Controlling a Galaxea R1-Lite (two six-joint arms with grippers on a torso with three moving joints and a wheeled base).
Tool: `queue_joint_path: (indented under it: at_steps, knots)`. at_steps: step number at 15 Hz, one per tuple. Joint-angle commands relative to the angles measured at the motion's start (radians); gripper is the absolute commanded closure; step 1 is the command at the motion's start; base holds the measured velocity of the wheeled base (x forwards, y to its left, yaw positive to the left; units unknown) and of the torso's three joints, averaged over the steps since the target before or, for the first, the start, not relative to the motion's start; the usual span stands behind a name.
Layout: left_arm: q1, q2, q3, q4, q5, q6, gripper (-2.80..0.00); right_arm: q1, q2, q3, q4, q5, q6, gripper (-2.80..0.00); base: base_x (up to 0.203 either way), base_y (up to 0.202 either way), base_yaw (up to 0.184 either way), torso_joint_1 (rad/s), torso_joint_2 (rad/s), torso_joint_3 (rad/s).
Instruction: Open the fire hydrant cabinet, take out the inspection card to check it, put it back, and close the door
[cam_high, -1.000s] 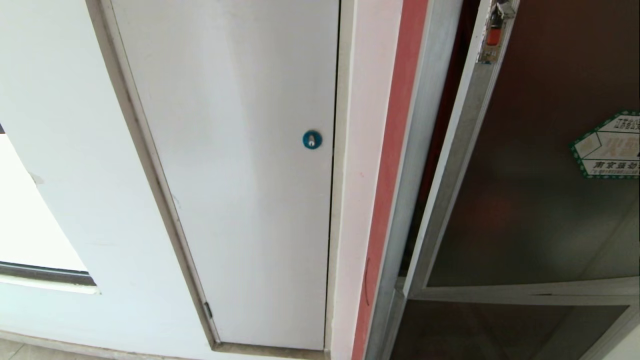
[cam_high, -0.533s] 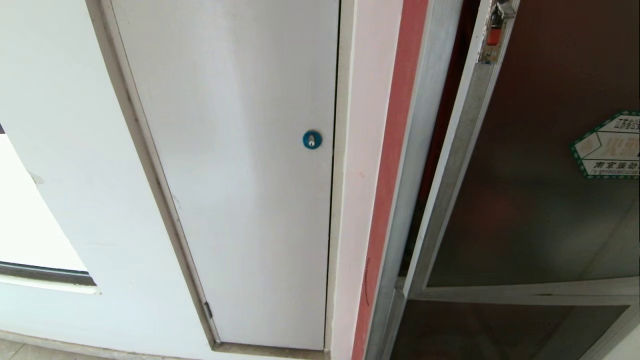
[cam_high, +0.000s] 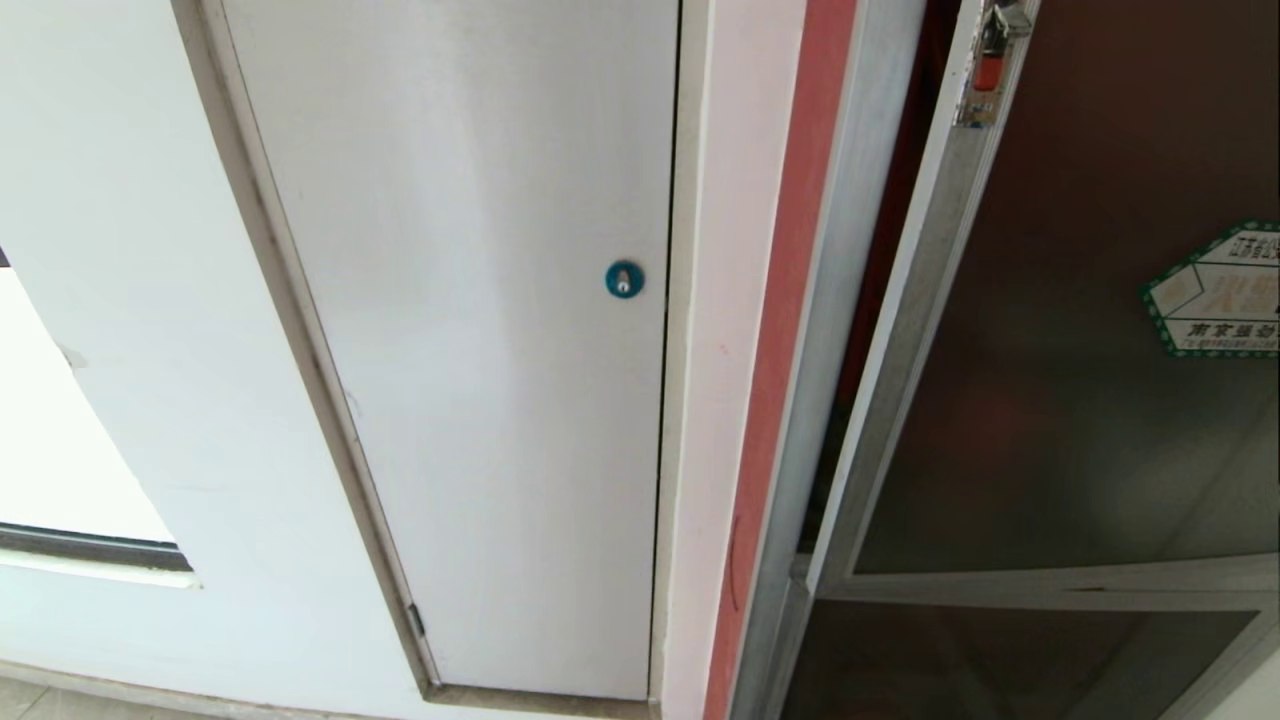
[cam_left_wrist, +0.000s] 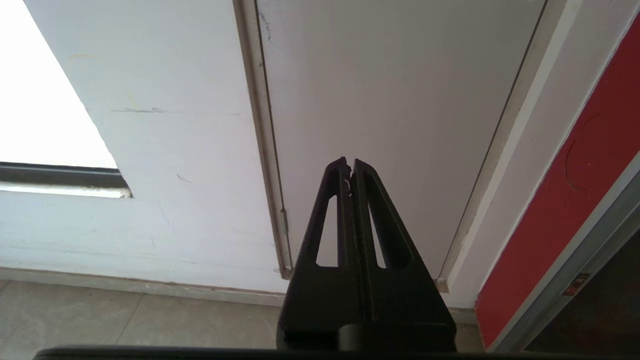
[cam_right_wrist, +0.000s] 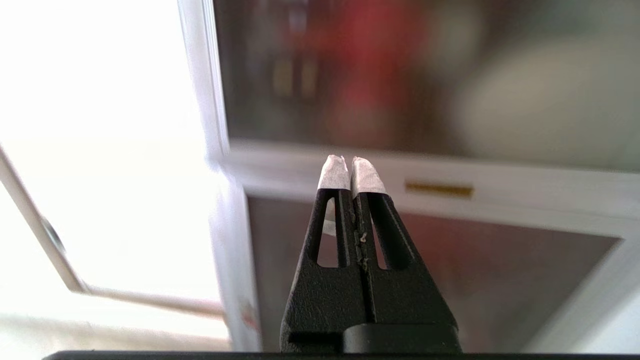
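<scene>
The fire hydrant cabinet's silver frame (cam_high: 850, 250) stands at the right of the head view. Its door (cam_high: 1060, 350), dark tinted glass with a green-bordered sticker (cam_high: 1220, 290) and a small red latch (cam_high: 988, 70), stands slightly off the frame with a dark gap along its edge. The inspection card is hidden. Neither arm shows in the head view. My right gripper (cam_right_wrist: 348, 160) is shut and empty, its white-taped tips before the silver crossbar (cam_right_wrist: 500, 185) under the door's glass (cam_right_wrist: 400, 65). My left gripper (cam_left_wrist: 349, 162) is shut and empty, low before the white panel (cam_left_wrist: 400, 100).
A white door with a blue round lock (cam_high: 624, 279) fills the middle of the head view, and a red strip (cam_high: 790, 300) runs between it and the cabinet. A smaller dark glass panel (cam_high: 1000, 660) sits below the door. Tiled floor (cam_left_wrist: 125, 320) lies under the wall.
</scene>
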Motion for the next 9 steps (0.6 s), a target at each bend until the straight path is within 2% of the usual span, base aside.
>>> queue_joint_path:
  at_steps: [1, 9]
  knots:
    - [0.0, 0.001, 0.002, 0.0, 0.0, -0.001, 0.0, 0.0, 0.0, 0.014, 0.03, 0.002, -0.008, 0.0, 0.0, 0.0, 0.0, 0.0, 0.0, 0.0]
    - [0.0, 0.001, 0.001, 0.0, 0.0, 0.0, 0.0, 0.0, 0.0, 0.012, 0.034, 0.005, 0.067, 0.0, 0.0, 0.0, 0.0, 0.0, 0.0, 0.0]
